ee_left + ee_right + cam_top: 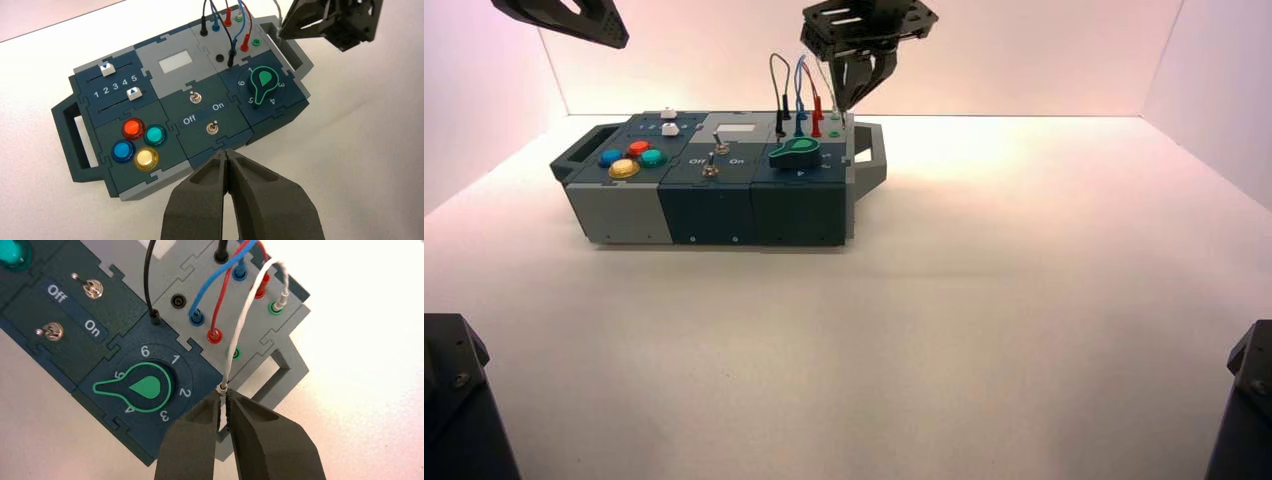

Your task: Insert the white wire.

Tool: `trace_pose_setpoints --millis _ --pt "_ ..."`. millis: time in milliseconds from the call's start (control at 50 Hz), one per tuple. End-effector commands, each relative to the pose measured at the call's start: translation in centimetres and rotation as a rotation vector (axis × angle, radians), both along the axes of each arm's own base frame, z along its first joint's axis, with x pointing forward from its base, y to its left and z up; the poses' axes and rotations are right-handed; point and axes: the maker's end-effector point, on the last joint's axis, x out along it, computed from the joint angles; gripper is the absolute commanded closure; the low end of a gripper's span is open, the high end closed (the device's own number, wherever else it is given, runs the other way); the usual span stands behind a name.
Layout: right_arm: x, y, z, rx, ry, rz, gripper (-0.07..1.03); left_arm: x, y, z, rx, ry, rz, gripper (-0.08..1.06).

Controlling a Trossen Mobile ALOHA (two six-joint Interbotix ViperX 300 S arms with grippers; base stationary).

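Right tool (pixel 223 412): pinched on the white wire's (pixel 240 325) free plug, beside the empty green socket (pixel 235 353).
Advice: plug to be lowered upright into it.
Left tool (pixel 228 167): pressed together, idle.

Both arms are matte black. The right gripper (pixel 223 412) has two broad, wedge-shaped dark grey fingers (pixel 270 440) tapering to narrow tips, beneath a perforated black wrist frame with slotted openings. The left gripper (pixel 228 161) has the same smooth, charcoal fingers (pixel 200 200), each with a shallow moulded recess.
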Motion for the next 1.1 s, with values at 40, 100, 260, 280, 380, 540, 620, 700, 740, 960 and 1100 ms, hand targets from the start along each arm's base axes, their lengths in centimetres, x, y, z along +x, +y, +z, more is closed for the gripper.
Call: trace_pose_setpoints --millis 40,100,260,280,380,540,620,700,740,960,1100 --pt "0.1 0.4 2.6 0.064 -0.079 -0.003 0.98 0.3 -0.1 0.4 -0.001 -0.017 -0.003 1.01" --pt "0.0 0.2 2.4 0.079 -0.094 -0.010 0.98 0.3 -0.2 0.4 -0.001 -0.017 -0.005 1.01" --pt "-0.1 0.2 2.2 0.134 -0.144 -0.030 0.98 0.4 -0.1 0.5 -0.002 -0.020 -0.002 1.01" --pt "-0.1 0.2 2.2 0.138 -0.147 -0.033 0.98 0.4 -0.1 0.5 -0.002 -0.020 -0.002 1.01" --pt "0.0 0.2 1.7 0.156 -0.162 -0.043 0.98 0.4 -0.2 0.4 -0.001 -0.019 -0.004 1.01" --pt "0.2 0.3 1.2 0.175 -0.186 -0.047 0.98 0.4 -0.2 0.4 -0.001 -0.019 -0.004 1.01" --pt "0.5 0.5 1.0 0.183 -0.197 -0.048 0.98 0.4 -0.1 0.4 -0.001 -0.019 -0.002 1.01" --pt "0.7 0.7 0.4 0.184 -0.200 -0.048 0.98 0.4 -0.1 0.4 -0.001 -0.019 -0.002 1.01" --pt "0.8 0.7 -0.2 0.180 -0.193 -0.050 0.98 0.4 -0.2 0.4 -0.001 -0.019 -0.004 1.01" --pt "1.4 1.0 -2.1 0.193 -0.217 -0.053 0.98 0.4 -0.2 0.4 -0.001 -0.019 -0.004 1.01" --pt "1.6 0.9 -2.4 0.193 -0.219 -0.058 0.98 0.3 -0.1 0.3 0.001 -0.018 -0.004 1.01"
